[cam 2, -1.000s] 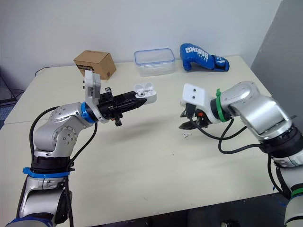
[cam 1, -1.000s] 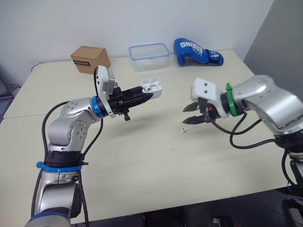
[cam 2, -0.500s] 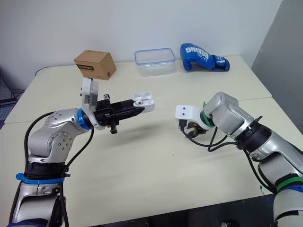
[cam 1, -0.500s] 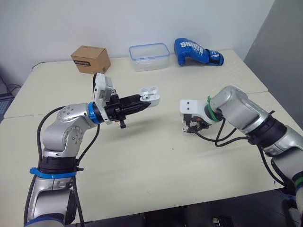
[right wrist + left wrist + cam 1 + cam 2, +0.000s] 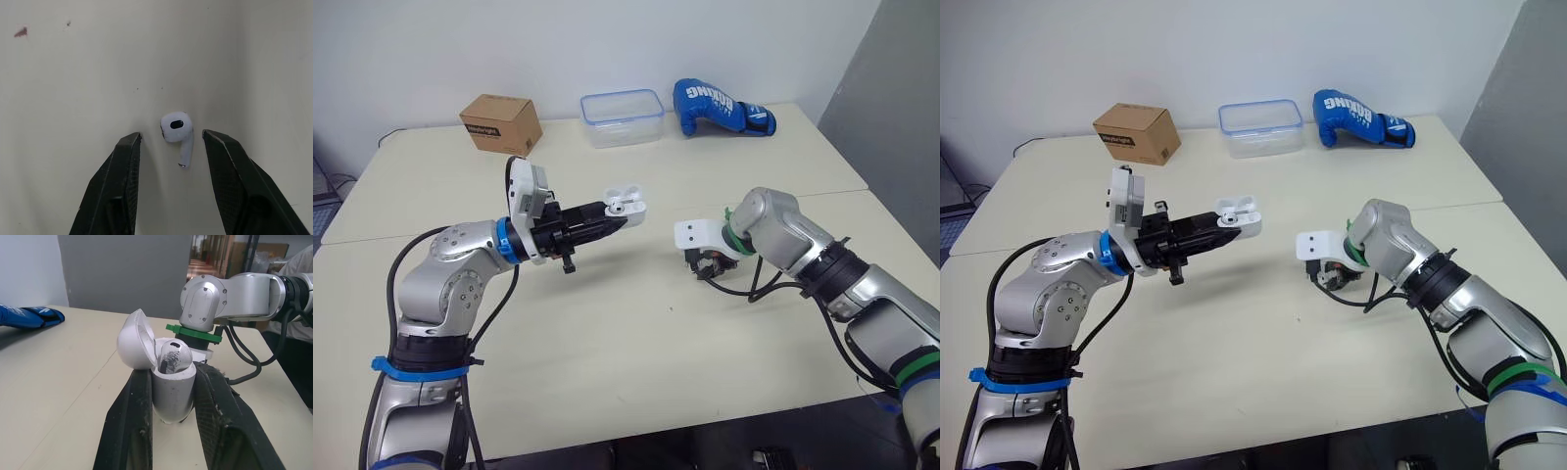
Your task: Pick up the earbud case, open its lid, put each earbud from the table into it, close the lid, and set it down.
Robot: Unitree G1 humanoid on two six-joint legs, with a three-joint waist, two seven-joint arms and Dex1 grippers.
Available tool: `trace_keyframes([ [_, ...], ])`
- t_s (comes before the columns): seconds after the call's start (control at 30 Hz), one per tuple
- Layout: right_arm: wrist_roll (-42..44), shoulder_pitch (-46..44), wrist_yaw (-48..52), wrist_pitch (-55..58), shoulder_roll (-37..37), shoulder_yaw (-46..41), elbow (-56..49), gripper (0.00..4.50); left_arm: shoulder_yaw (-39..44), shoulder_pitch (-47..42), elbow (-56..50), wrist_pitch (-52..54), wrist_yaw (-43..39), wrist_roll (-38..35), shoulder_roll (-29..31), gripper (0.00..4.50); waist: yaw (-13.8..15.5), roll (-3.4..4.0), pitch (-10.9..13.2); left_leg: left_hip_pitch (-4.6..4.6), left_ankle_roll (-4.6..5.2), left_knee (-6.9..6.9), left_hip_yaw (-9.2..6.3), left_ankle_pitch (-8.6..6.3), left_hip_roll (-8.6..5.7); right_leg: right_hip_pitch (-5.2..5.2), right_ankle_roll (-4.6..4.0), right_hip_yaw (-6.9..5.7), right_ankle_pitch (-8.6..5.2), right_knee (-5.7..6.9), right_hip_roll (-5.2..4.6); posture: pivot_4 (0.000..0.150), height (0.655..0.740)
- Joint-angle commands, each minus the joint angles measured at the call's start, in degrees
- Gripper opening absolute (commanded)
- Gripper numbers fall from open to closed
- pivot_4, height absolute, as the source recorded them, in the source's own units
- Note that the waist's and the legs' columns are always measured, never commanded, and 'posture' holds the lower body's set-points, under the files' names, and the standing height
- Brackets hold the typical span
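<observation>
On the table [image 5: 68,73], earbud [image 5: 176,128] between right gripper's [image 5: 171,135] parted fingers [image 5: 122,181] (case [image 5: 171,389] clamped in left gripper [image 5: 173,372])

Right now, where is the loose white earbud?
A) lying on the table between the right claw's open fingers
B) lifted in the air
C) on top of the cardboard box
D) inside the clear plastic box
A: in the right wrist view the earbud lies on the table, untouched, between the open fingers of the right gripper.
</observation>
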Motion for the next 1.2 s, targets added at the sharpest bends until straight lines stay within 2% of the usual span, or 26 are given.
trace_keyframes([
  [0.03, -2.0, -0.8, 0.9, -2.2, 0.4, -1.6, 0.9, 2.06, 1.5, 0.1, -3.0, -0.2, 0.6, -1.3, 0.6, 0.79, 0.0, 0.00, 0.0, 0.00, 0.00, 0.00, 0.00, 0.00, 0.00, 0.00, 0.00, 0.00, 0.00, 0.00, 0.00, 0.150, 0.7400],
  [0.73, -6.6, -0.5, 3.4, -4.3, 3.8, -4.1, 3.2, 2.06, 1.4, 0.6, -3.4, -0.4, 1.7, -1.3, 0.4, 0.79, -0.3, 0.00, 0.0, 0.03, -0.01, 0.01, 0.00, 0.00, 0.00, 0.01, -0.01, 0.01, 0.00, 0.05, 0.00, 0.150, 0.7400],
  [0.87, -7.3, -0.5, 4.0, -4.4, 4.2, -4.3, 3.4, 1.15, 1.3, 0.6, -3.3, -0.5, 1.8, -1.2, 0.3, 0.79, -0.3, 0.00, 0.0, 0.03, -0.01, 0.02, 0.01, 0.00, 0.00, 0.01, -0.01, 0.01, 0.00, 0.05, 0.00, 0.150, 0.7400],
  [1.13, -8.1, -0.4, 4.5, -4.5, 4.5, -4.7, 3.5, 1.15, 1.3, 0.6, -3.2, -0.6, 1.9, -1.2, 0.3, 0.79, -0.3, 0.01, 0.0, 0.03, -0.01, 0.02, 0.01, 0.00, 0.00, 0.00, -0.01, 0.01, 0.00, 0.04, 0.00, 0.150, 0.7400],
  [1.2, -8.2, -0.4, 4.5, -4.6, 4.5, -4.8, 3.5, 0.53, 1.2, 0.5, -3.2, -0.6, 1.9, -1.2, 0.3, 0.79, -0.3, 0.01, 0.0, 0.03, -0.01, 0.02, 0.00, 0.00, 0.00, 0.00, -0.01, 0.01, 0.00, 0.04, 0.00, 0.150, 0.7400],
])
